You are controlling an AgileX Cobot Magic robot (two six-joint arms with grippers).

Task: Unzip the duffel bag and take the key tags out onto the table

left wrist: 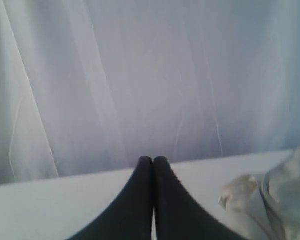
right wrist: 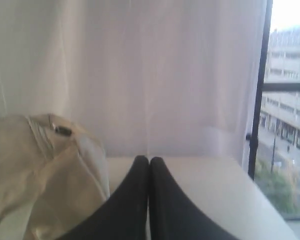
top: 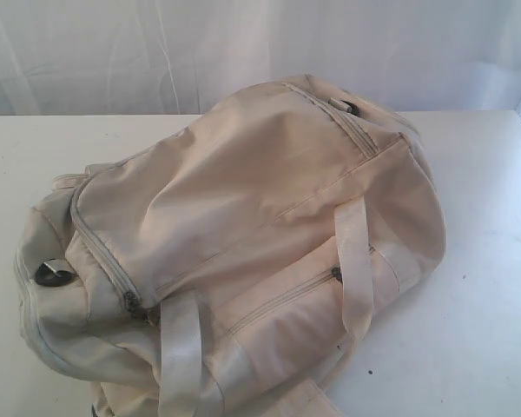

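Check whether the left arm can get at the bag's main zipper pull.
Likely yes. The pull lies exposed on the bag's left end, nothing covering it. The left gripper sits beside the bag with jaws shut, so it would need to open first.

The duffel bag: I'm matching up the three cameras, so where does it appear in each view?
Exterior view: the duffel bag fills the middle, lying on the table.
Left wrist view: only one end of it shows, at the picture's edge beside the left gripper.
Right wrist view: a large part, beside the right gripper, opposite the window.
Shared landmark: the white curtain behind the table.
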